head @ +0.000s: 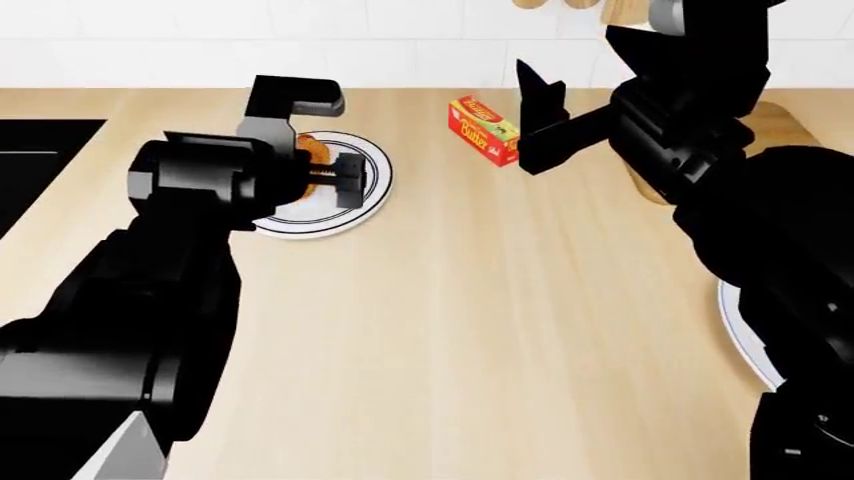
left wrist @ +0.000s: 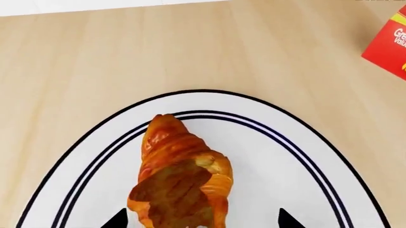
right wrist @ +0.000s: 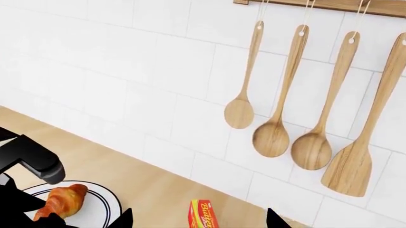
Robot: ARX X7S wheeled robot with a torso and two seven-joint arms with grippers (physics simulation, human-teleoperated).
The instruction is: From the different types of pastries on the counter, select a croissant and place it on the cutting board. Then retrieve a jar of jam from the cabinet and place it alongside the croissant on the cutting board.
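Note:
The golden-brown croissant (left wrist: 180,175) lies on a white blue-rimmed plate (left wrist: 279,156) on the beige counter (left wrist: 127,57). My left gripper (left wrist: 203,221) is open and low over the plate, a fingertip on each side of the croissant's near end and apart from it. In the head view the left gripper (head: 320,172) covers most of the croissant (head: 314,150). My right gripper (head: 531,120) is open and empty, raised above the counter near the wall; its fingertips (right wrist: 123,219) frame the butter box. A corner of the cutting board (head: 790,125) shows behind the right arm. The jam jar and the cupcake are out of view.
A red and yellow butter box (head: 483,130) stands right of the croissant's plate (head: 367,195) and also shows in the right wrist view (right wrist: 203,214). A second plate (head: 734,330) peeks out under the right arm. A black cooktop (head: 40,160) is at far left. Wooden spoons (right wrist: 273,137) hang on the tiled wall.

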